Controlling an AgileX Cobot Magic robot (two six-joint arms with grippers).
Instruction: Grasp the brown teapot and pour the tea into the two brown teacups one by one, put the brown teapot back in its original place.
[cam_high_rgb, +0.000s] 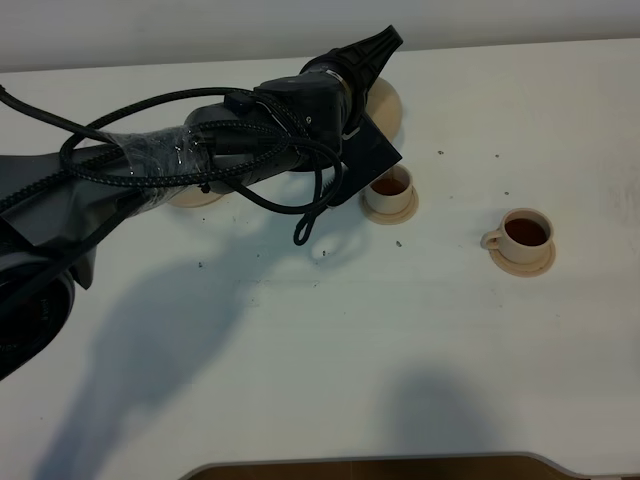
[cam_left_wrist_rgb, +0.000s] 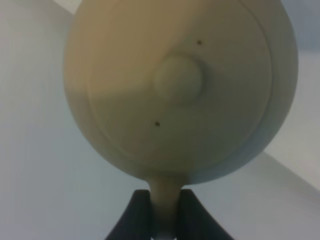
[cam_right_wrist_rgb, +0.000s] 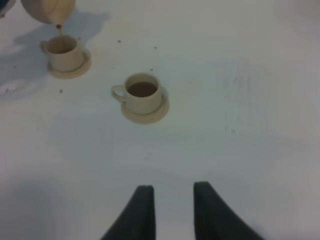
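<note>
The brown teapot (cam_left_wrist_rgb: 175, 85) hangs tilted in the air, its loop handle clamped between my left gripper's (cam_left_wrist_rgb: 164, 196) fingers. In the high view the teapot (cam_high_rgb: 388, 108) peeks out behind my left arm, just above the left teacup (cam_high_rgb: 390, 190). A thin stream of tea runs from the teapot (cam_right_wrist_rgb: 47, 10) into this cup (cam_right_wrist_rgb: 62, 50), as the right wrist view shows. The other teacup (cam_high_rgb: 525, 235) on its saucer holds dark tea. A wider saucer (cam_high_rgb: 198, 197), its original place, lies partly hidden under my arm. My right gripper (cam_right_wrist_rgb: 172, 189) hovers over bare table, a narrow gap between its fingers.
The white table (cam_high_rgb: 330, 360) carries a few dark specks near the cups. Its front edge (cam_high_rgb: 370, 462) runs along the near side. My left arm and its black cables (cam_high_rgb: 200, 150) stretch across the table's left half.
</note>
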